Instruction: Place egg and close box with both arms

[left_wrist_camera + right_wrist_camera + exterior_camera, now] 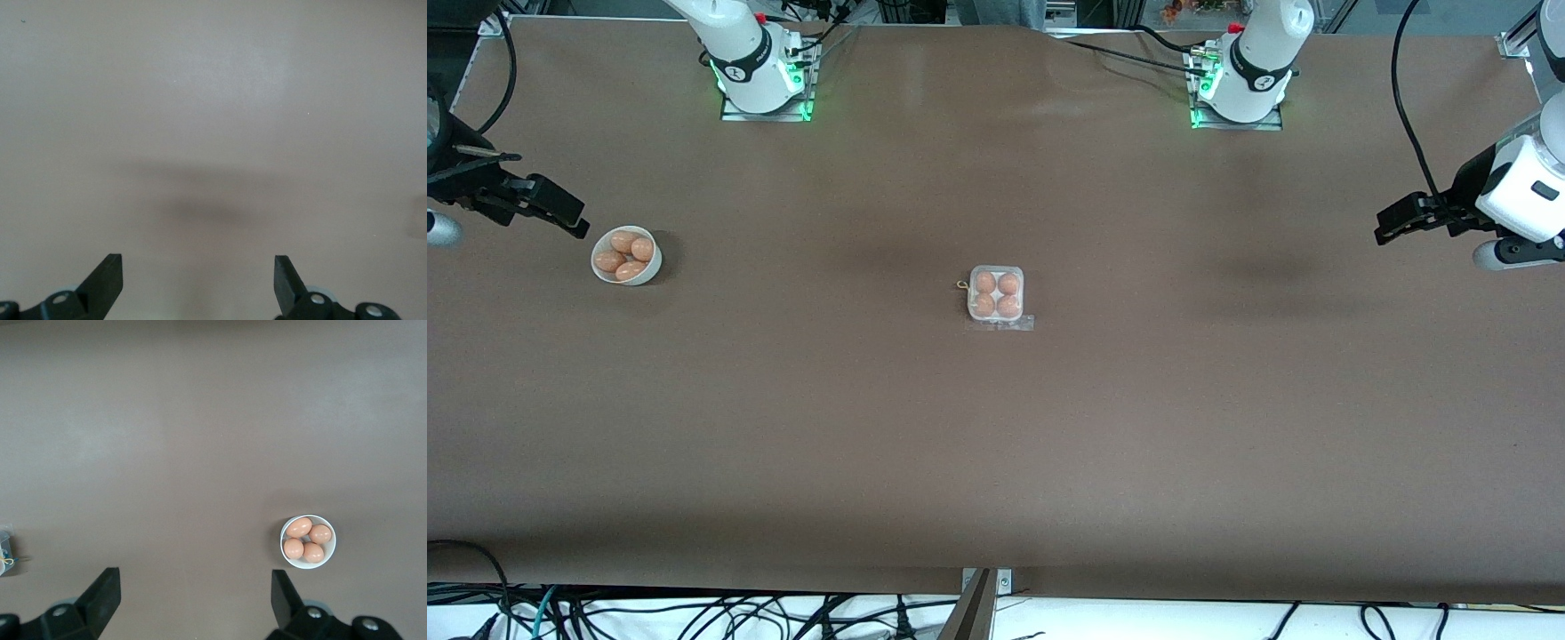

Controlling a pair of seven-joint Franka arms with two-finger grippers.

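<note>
The box (pixel 997 268) is a small clear-plastic carton in the middle of the table, with an egg (pixel 984 283) in each of its cells. A clear flap (pixel 1009 325) lies flat on its side nearer the camera; I cannot tell whether the lid is shut. Its edge shows in the right wrist view as the box (pixel 5 550). The right gripper (pixel 574 224) hangs open and empty over the table beside the white bowl (pixel 636 277); its fingertips (pixel 107 583) stand wide apart. The left gripper (pixel 1387 229) hangs open and empty over bare table at the left arm's end, fingertips (pixel 110 267) wide apart.
The round white bowl (pixel 308 565) holds several loose brown eggs (pixel 624 240) at the right arm's end of the table. Both arm bases (pixel 760 76) stand along the table's edge farthest from the camera. Cables run along the edge nearest the camera.
</note>
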